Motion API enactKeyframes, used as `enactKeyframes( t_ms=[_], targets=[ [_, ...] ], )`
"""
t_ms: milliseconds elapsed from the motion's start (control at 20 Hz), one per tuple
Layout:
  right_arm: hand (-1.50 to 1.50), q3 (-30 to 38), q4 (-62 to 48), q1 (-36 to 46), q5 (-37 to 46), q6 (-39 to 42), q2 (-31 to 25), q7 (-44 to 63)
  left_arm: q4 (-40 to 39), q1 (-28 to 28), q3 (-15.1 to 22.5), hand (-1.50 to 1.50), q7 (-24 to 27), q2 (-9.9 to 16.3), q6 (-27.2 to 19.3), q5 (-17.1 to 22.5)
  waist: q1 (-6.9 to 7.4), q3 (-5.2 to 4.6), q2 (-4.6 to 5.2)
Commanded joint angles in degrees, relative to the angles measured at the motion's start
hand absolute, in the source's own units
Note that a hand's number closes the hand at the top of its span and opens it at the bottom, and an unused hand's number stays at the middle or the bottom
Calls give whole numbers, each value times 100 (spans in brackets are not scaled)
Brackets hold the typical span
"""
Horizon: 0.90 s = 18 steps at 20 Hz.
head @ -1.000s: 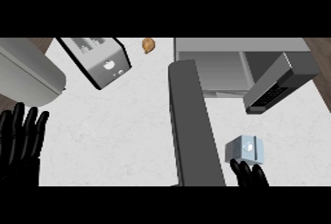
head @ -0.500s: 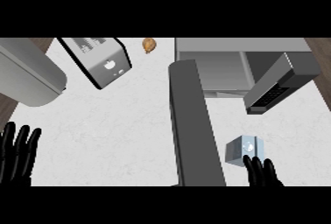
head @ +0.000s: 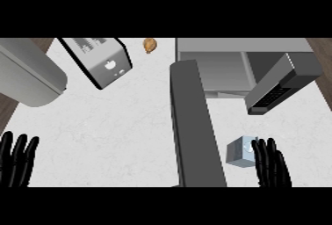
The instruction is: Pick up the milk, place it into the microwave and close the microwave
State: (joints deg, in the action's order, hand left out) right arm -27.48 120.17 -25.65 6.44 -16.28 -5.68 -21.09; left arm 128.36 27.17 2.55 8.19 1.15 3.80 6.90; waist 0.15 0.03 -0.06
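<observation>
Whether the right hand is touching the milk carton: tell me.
Cannot tell. In the head view the right hand sits at the milk carton's right edge with straight fingers overlapping it, but the steep downward angle shows neither contact nor a gap.

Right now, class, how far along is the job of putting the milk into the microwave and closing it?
Nothing looks done: the milk stands on the counter, outside the microwave, whose door hangs open. In hand: the right hand sits beside the carton, fingers straight, not gripping. Left: grasp, place, close. The left hand rests at the lower left.

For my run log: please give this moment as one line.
milk: on counter, not lifted | right hand: open beside it | left hand: open, resting | microwave: open
</observation>
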Motion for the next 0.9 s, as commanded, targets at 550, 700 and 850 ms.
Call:
enactKeyframes(
  t_ms=[550, 700, 850],
  targets=[
    [-150, 1847, -2111, 370, -1374, 746, -387, -1468, 324, 603, -110, -150, 183, 7, 426, 194, 15, -1, 0],
    [-150, 1744, -2309, 303, -1315, 821, -285, -1739, -450, 257, -248, -150, 683, -80, 440, 13, -11, -3, 3],
    [-150, 1976, -2874, 387, -1394, 1070, -377, -2143, 215, 349, -108, -150, -5, -55, 315, 196, -8, 0, 4]
  ],
)
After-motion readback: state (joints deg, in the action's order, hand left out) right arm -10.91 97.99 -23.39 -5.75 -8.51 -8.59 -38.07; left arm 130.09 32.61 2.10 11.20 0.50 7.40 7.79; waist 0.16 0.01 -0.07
